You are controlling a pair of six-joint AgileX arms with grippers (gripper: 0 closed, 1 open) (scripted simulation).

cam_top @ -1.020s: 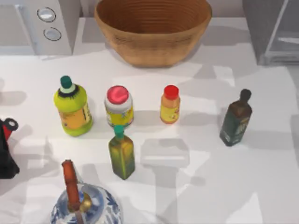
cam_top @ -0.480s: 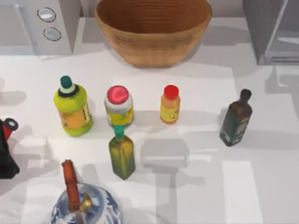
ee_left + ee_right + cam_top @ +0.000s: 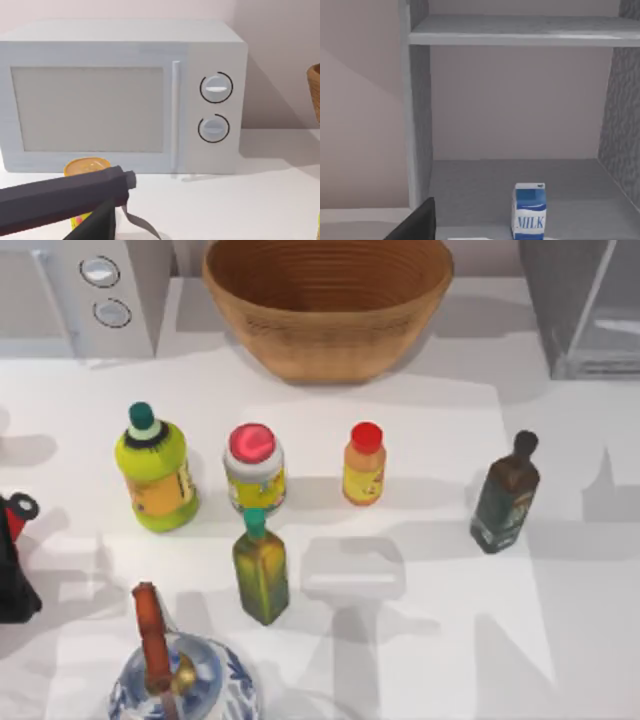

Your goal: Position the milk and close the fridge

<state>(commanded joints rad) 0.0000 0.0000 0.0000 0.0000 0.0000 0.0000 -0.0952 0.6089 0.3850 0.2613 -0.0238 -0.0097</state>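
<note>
The milk (image 3: 529, 212), a small carton with a blue top and white lower part lettered "MILK", stands upright on the fridge's lower floor, with nothing touching it. The fridge (image 3: 417, 125) has grey walls, a pale back and a shelf above the carton. In the top view the fridge (image 3: 585, 310) stands at the table's far right corner. A dark piece of my right gripper (image 3: 417, 225) shows at the frame's lower edge, apart from the carton. A dark bar shows in front of a white microwave (image 3: 125, 95).
A microwave (image 3: 80, 290) stands far left and a wicker basket (image 3: 328, 300) far middle. Mid-table stand a yellow-green bottle (image 3: 155, 475), a red-lidded jar (image 3: 254, 468), an orange bottle (image 3: 363, 465), a dark bottle (image 3: 505, 495) and an olive bottle (image 3: 260, 568). A teapot (image 3: 180, 680) sits near front left.
Shadows on the right half of the table have shifted. The bottles, basket and fridge stand where they were.
</note>
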